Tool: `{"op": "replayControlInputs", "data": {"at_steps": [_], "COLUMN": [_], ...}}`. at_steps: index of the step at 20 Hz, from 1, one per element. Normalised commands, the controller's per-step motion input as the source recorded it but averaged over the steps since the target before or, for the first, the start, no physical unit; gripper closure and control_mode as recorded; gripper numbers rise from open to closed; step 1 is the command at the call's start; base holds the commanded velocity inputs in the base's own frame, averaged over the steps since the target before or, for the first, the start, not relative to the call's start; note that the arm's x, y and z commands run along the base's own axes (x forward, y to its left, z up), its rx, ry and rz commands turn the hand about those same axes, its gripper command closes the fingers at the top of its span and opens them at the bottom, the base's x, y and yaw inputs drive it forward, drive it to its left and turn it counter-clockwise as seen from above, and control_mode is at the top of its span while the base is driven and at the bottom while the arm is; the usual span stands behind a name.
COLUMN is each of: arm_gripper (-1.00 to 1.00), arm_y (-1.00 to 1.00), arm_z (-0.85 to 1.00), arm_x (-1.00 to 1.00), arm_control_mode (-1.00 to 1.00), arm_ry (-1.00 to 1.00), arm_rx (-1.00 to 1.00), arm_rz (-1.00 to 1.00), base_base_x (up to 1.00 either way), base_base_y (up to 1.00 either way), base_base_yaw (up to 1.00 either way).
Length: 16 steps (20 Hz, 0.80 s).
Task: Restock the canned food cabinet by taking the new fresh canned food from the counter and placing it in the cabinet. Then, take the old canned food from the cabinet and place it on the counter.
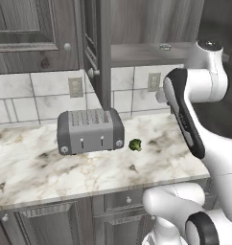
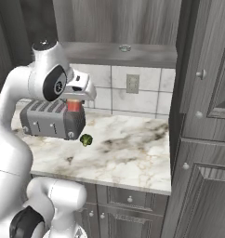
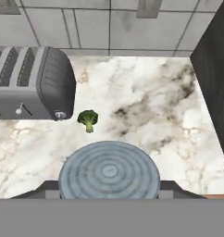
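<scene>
Left base view: I see the toaster (image 1: 90, 130) centre-left on the counter (image 1: 36, 167) and the broccoli floret (image 1: 134, 144) just right of it, apart from it. The flat tin (image 1: 165, 47) sits upper right on the shelf (image 1: 137, 53) of the cabinet (image 1: 137, 21). The arm fills the right edge.

Right base view: the fingers (image 2: 80, 98) sit left of centre, clamped on the old can (image 2: 74, 106). The can is upright, its red body with the yellow band showing below the hand, and it overlaps the toaster (image 2: 49, 122) in frame. The floret (image 2: 86, 139) lies lower, just right of the toaster. The tin (image 2: 125, 47) is top centre on the shelf board (image 2: 147, 58). A tall cabinet (image 2: 202, 139) takes up the right side.

Hand view: toaster (image 3: 33, 83) upper left, floret (image 3: 88, 120) next to its corner. The can's ribbed metal top (image 3: 109, 171) is bottom centre, with a dark finger (image 3: 176, 189) on each side against its rim, so the grip is on. The marble counter (image 3: 146, 102) lies below it, and I read the can as held up off it. The dark cabinet side (image 3: 215, 78) is at the right edge.
</scene>
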Motion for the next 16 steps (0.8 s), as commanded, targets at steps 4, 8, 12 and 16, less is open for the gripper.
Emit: {"op": "replayControlInputs", "data": {"at_steps": [4,8,12,16], "arm_gripper": [1.00,1.00,1.00,1.00], "arm_y": [-1.00,-1.00,-0.76,-0.26], "arm_z": [-1.00,-1.00,-1.00,-1.00], "arm_x": [0.46,0.74,0.51,0.46], "arm_control_mode": [-1.00,-1.00,-1.00,-1.00], "arm_ry": [0.03,0.00,0.00,0.00], "arm_rx": [-0.01,-0.03,0.00,-0.01], "arm_rz": [-0.16,-0.08,-0.01,0.00], "base_base_x": [0.00,0.00,0.00,0.00], "base_base_y": [0.00,0.00,0.00,0.00], "base_base_yaw": [0.00,0.00,0.00,0.00]}}
